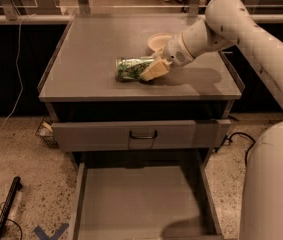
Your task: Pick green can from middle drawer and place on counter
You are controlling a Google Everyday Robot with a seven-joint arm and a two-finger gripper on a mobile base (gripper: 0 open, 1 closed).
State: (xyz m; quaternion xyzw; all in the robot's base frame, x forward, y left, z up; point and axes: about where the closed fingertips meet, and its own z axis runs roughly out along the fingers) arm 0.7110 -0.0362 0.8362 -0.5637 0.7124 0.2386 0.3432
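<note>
1 green can [130, 68] lies on its side on the table [91, 44], near the middle and slightly toward the front edge. The end effector [149, 73] sits at the can's right end, its pale fingers [156, 69] opening at the can. The white arm [241, 29] reaches in from the right. 1 white bowl [157, 40] rests on the table just behind the end effector. Below, a grey drawer front [96, 136] carries a dark bar handle [142, 134]. The middle drawer [136, 204] stands pulled out at the bottom, well apart from the can.
</note>
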